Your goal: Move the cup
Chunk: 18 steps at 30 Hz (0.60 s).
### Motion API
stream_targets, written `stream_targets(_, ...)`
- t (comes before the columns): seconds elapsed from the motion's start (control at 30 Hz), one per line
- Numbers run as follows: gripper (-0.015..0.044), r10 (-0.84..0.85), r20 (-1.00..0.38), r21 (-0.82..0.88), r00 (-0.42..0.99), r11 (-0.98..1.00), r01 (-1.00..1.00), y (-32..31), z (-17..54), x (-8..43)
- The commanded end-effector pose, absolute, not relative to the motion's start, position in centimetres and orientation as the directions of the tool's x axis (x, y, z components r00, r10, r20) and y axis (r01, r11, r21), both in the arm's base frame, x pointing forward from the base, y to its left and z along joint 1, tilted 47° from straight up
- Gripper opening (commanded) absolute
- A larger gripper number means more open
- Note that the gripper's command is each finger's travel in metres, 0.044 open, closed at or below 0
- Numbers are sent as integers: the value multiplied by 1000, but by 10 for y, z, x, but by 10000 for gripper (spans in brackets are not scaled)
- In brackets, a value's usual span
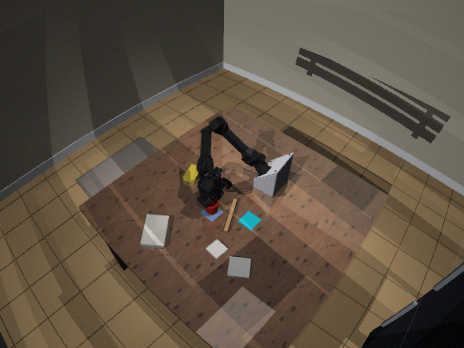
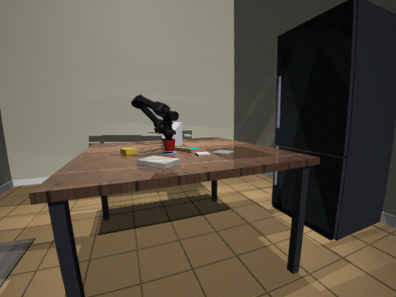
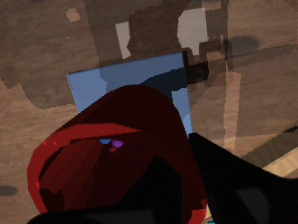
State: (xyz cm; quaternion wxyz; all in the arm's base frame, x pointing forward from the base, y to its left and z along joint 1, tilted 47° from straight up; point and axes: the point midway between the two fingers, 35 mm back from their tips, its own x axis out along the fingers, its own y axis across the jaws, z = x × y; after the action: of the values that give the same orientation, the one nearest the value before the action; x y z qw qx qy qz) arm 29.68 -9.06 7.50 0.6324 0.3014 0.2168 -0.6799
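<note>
The red cup (image 1: 212, 207) (image 2: 169, 145) (image 3: 135, 107) is at the blue pad (image 1: 218, 215) (image 3: 87, 85). Whether its base touches the pad is hard to tell. My gripper (image 1: 212, 201) (image 2: 169, 139) (image 3: 182, 142) is shut on the cup's wall, one finger inside the rim and one outside. In the wrist view the cup looks tilted relative to the camera. A blue marble (image 3: 104, 141) and a purple marble (image 3: 117, 144) show inside; the cup's wall and the finger hide the rest. The cyan pad (image 1: 249, 220) (image 2: 193, 148) lies flat beside the wooden stick.
The wooden stick (image 1: 230, 215) lies between the two pads. A white wedge-shaped block (image 1: 267, 177) stands beyond the cyan pad. A yellow block (image 1: 190, 174) (image 2: 128, 151), a flat white box (image 1: 155, 231) (image 2: 159, 162), a small white square (image 1: 217, 249) and a grey square (image 1: 239, 267) lie around.
</note>
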Motion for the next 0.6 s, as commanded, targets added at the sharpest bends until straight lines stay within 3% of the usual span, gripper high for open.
stream_targets(0.0, 0, -727, -686, 93, -14, -107, 990, -80, 85, 298)
stream_targets(0.57, 0, -730, -683, 87, -13, -100, 991, -68, 93, 298)
